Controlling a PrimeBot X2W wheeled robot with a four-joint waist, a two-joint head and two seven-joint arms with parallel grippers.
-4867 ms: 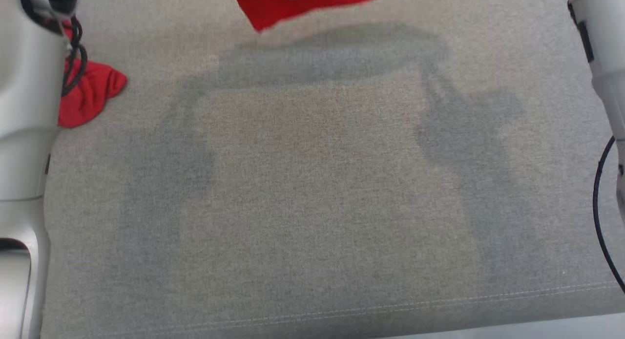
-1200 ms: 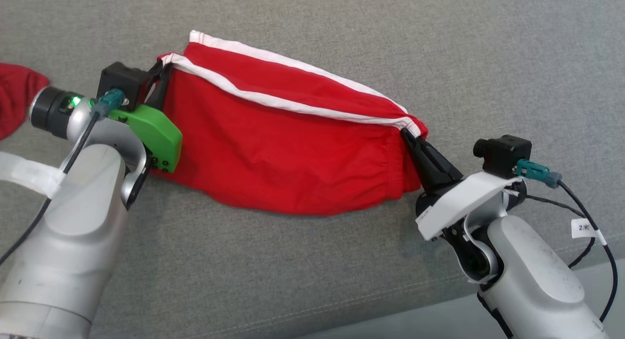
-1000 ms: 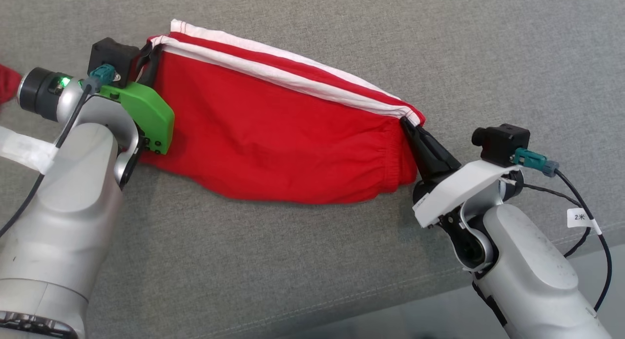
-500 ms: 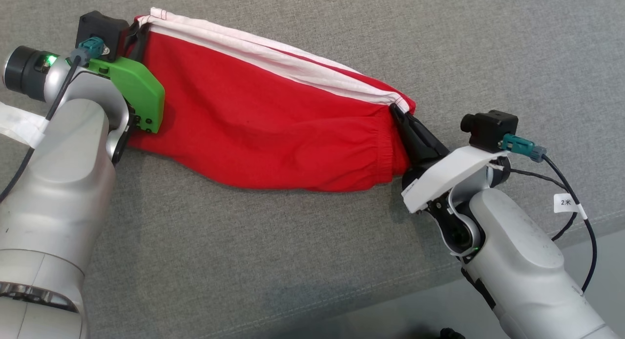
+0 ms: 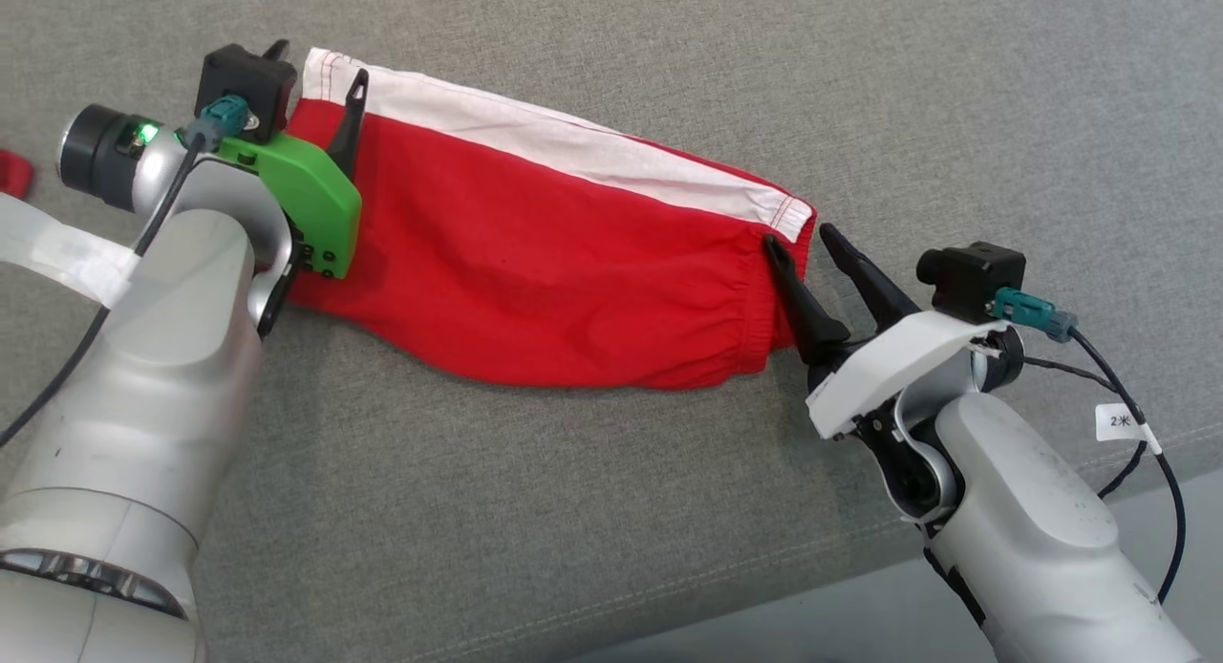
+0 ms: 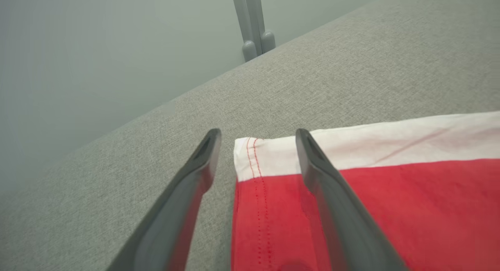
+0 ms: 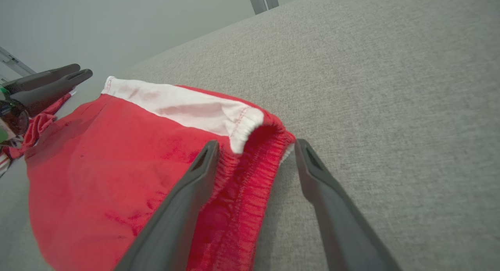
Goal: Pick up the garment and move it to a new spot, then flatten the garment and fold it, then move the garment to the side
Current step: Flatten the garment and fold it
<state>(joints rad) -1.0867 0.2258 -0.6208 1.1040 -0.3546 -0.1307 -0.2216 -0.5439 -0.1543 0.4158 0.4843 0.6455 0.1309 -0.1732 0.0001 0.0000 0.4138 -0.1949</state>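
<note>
Grey upholstery (image 5: 592, 510) bears the garment (image 5: 573, 281), its 2 ends between parted fingers (image 5: 798, 295).

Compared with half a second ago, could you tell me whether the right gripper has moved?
Yes. The right gripper has opened: its fingers, then pinched on the red garment's waistband corner, now stand apart either side of it.

My left gripper (image 5: 318, 61): jaws spread wide, forearm reaching forward. My right gripper (image 5: 798, 236): jaws spread, angled forward-left.
</note>
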